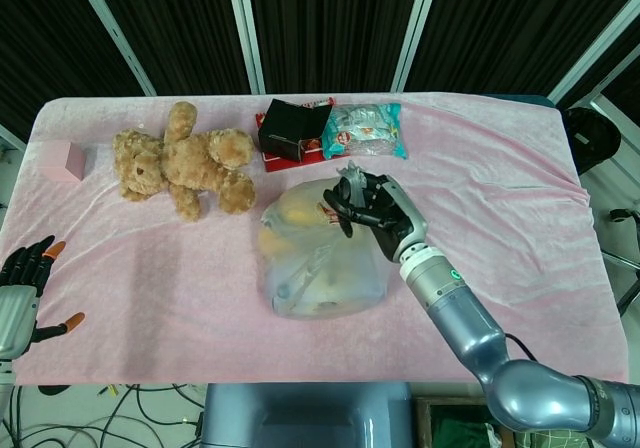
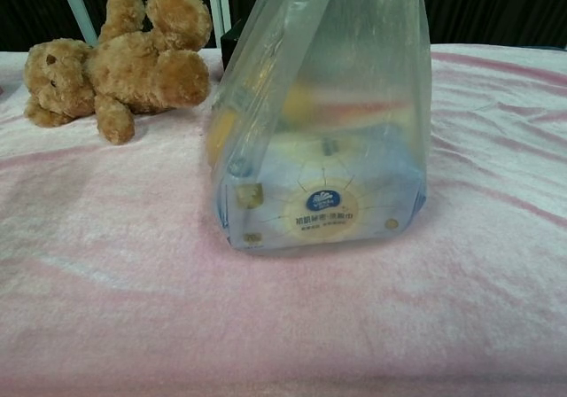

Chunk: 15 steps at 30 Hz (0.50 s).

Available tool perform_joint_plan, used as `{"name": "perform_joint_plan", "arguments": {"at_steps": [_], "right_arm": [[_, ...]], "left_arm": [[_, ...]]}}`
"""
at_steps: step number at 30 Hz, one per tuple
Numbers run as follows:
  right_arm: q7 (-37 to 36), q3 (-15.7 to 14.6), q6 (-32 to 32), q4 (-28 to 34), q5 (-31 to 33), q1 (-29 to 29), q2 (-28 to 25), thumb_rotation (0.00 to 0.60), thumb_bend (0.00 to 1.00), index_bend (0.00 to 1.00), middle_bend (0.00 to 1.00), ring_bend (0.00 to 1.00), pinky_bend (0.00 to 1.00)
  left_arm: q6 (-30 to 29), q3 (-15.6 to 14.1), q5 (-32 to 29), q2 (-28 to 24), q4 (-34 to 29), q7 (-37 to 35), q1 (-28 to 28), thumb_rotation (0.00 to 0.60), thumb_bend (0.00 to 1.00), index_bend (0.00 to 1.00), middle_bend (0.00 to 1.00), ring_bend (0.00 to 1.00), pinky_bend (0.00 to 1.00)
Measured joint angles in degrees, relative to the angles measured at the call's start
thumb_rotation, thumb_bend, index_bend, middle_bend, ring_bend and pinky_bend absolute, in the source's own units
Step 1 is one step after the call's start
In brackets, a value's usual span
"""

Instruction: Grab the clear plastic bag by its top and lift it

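Note:
The clear plastic bag [image 1: 315, 258] stands in the middle of the pink-covered table, with yellow items and a pale rectangular pack inside. In the chest view the clear plastic bag [image 2: 323, 122] fills the centre and is pulled up taut, its bottom near or on the cloth. My right hand [image 1: 372, 208] grips the bag's gathered top from the right. My left hand [image 1: 25, 283] hangs at the table's front left edge, fingers spread, holding nothing. The chest view shows neither hand.
A brown teddy bear [image 1: 180, 163] lies left of the bag, also seen as the teddy bear [image 2: 111, 56]. Behind the bag lie a black and red box [image 1: 290, 133] and a teal snack packet [image 1: 365, 130]. A small pink block [image 1: 62, 160] sits far left.

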<state>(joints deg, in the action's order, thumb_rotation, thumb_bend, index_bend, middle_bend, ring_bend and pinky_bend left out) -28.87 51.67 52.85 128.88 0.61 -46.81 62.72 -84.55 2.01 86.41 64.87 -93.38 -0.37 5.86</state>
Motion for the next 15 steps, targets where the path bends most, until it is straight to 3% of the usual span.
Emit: {"name": "perform_joint_plan", "arguments": {"at_steps": [3, 5, 15], "right_arm": [[-0.26, 0.16, 0.42, -0.04, 2.13, -0.41, -0.92, 0.6, 0.66, 0.99, 1.0, 1.0, 1.0], [-0.02, -0.03, 0.55, -0.06, 3.63, -0.85, -1.79, 0.6, 0.68, 1.0, 1.0, 1.0, 1.0], [-0.3, 1.41, -1.69, 0.33, 5.04, -1.45, -5.23, 0.6, 0.68, 1.0, 1.0, 1.0, 1.0]], "left_arm": [[-0.06, -0.02, 0.03, -0.01, -0.01, -0.03, -0.04, 0.6, 0.0, 0.0, 0.0, 0.0, 0.0], [-0.04, -0.02, 0.02, -0.03, -0.01, -0.05, -0.04, 0.6, 0.0, 0.0, 0.0, 0.0, 0.0], [0.13, -0.02, -0.09, -0.04, -0.03, 0.02, 0.01, 0.6, 0.0, 0.0, 0.0, 0.0, 0.0]]}}
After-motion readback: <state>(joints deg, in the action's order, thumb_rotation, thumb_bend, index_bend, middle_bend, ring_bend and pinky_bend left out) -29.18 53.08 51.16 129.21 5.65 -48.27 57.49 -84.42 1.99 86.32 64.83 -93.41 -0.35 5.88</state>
